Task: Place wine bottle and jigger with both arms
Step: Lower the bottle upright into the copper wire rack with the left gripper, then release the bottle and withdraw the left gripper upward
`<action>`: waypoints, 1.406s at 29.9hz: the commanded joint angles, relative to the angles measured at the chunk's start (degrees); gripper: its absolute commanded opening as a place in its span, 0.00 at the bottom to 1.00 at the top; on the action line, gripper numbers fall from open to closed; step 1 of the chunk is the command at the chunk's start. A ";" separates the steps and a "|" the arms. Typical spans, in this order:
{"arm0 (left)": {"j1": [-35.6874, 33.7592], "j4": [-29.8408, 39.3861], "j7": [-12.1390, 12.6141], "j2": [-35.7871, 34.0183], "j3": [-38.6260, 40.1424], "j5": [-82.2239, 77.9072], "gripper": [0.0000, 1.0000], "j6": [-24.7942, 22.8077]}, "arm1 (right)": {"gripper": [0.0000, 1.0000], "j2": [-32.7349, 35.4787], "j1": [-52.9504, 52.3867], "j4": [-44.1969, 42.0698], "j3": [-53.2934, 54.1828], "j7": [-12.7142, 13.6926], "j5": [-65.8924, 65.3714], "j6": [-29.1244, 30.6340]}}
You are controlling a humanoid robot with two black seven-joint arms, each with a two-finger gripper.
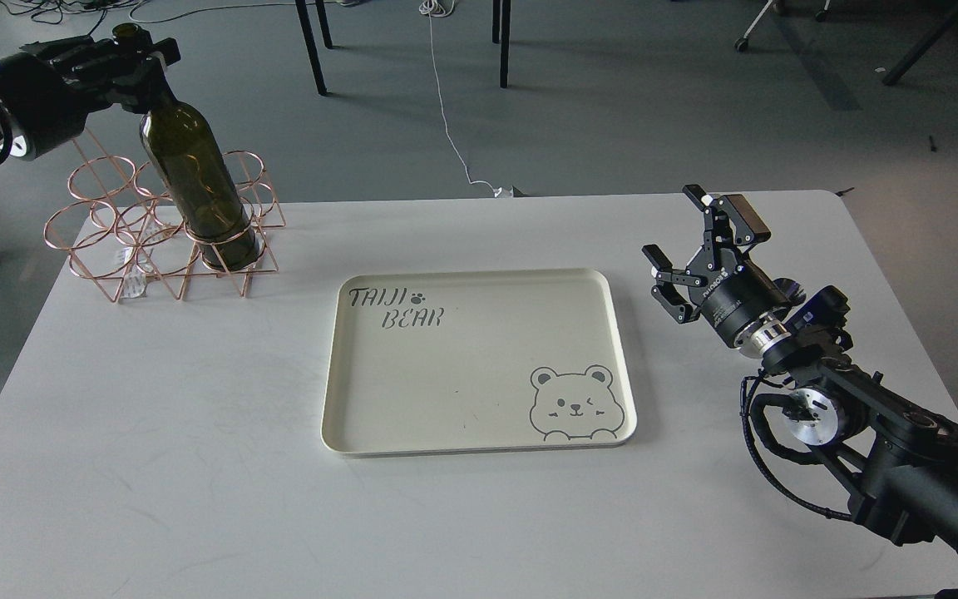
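Note:
The dark green wine bottle point(196, 175) stands slightly tilted with its base inside the front right ring of a copper wire rack point(84, 241) at the table's back left. My left gripper point(134, 60) is shut on the bottle's neck, just under the mouth. My right gripper point(685, 243) is open and empty, held above the table to the right of the tray. I cannot make out the jigger; only a small shiny bit point(792, 289) shows behind my right wrist, mostly hidden.
A cream tray point(331, 399) printed with "TAIJI BEAR" and a bear face lies empty at the table's middle. The white table point(155, 433) stretches wide in front. Chair legs and a cable lie on the floor beyond the far edge.

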State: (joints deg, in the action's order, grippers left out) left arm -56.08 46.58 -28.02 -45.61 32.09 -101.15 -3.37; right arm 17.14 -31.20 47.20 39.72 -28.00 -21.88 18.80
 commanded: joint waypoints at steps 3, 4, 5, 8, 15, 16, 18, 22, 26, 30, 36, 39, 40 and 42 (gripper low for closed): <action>0.44 0.00 0.02 0.00 -0.01 -0.01 0.27 0.03 | 0.99 0.00 0.00 0.00 0.00 0.00 0.00 0.01; 0.62 0.00 0.02 0.00 -0.01 -0.01 0.27 0.12 | 0.99 0.00 0.00 0.00 0.09 0.00 0.00 0.01; 0.79 0.00 0.02 0.00 -0.01 -0.01 0.27 0.12 | 0.99 0.00 0.00 0.00 0.09 0.00 0.00 0.01; 0.97 0.00 0.02 0.08 -0.01 -0.01 0.28 0.12 | 0.99 0.00 0.00 0.00 0.09 0.00 0.00 0.01; 1.76 -0.09 0.02 1.23 0.07 0.08 0.38 0.56 | 0.99 0.00 0.00 0.08 0.18 0.00 0.00 0.01; 1.85 -0.09 0.02 1.32 0.07 0.08 0.39 0.74 | 0.99 0.00 0.00 0.00 0.18 0.00 0.00 0.01; 1.85 -0.17 0.02 1.49 0.07 0.08 0.41 0.83 | 0.99 0.00 0.00 0.08 0.18 0.00 0.00 0.01; 1.85 -1.14 0.02 1.58 0.07 0.08 0.42 0.91 | 0.99 0.00 0.00 0.09 0.18 0.00 0.00 0.01; 1.85 -1.14 0.02 1.58 0.07 0.16 0.46 0.91 | 0.99 0.09 0.00 0.09 0.18 0.00 0.00 0.01; 1.67 -1.14 0.02 1.40 0.16 1.30 0.74 0.91 | 0.99 0.09 0.00 0.09 0.18 0.00 0.00 0.01; -2.27 -0.09 0.02 0.79 0.34 9.29 0.98 0.56 | 0.99 0.09 0.00 0.09 0.18 0.00 0.00 0.01; -6.58 0.96 0.02 0.26 0.34 14.04 0.98 -0.05 | 0.99 0.09 0.00 0.09 0.27 0.00 0.00 0.01; -8.15 1.66 0.02 -0.35 0.34 16.31 0.98 -0.49 | 0.99 0.09 0.00 0.09 0.27 0.00 0.00 0.01; -10.62 4.38 0.02 -1.40 0.43 21.58 0.98 -1.72 | 0.99 0.00 -0.09 0.17 0.35 0.00 0.00 0.01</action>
State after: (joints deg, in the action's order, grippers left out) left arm -63.12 48.01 -28.00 -45.72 32.48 -86.18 -3.68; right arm 17.23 -31.20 47.29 39.96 -28.00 -21.89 18.81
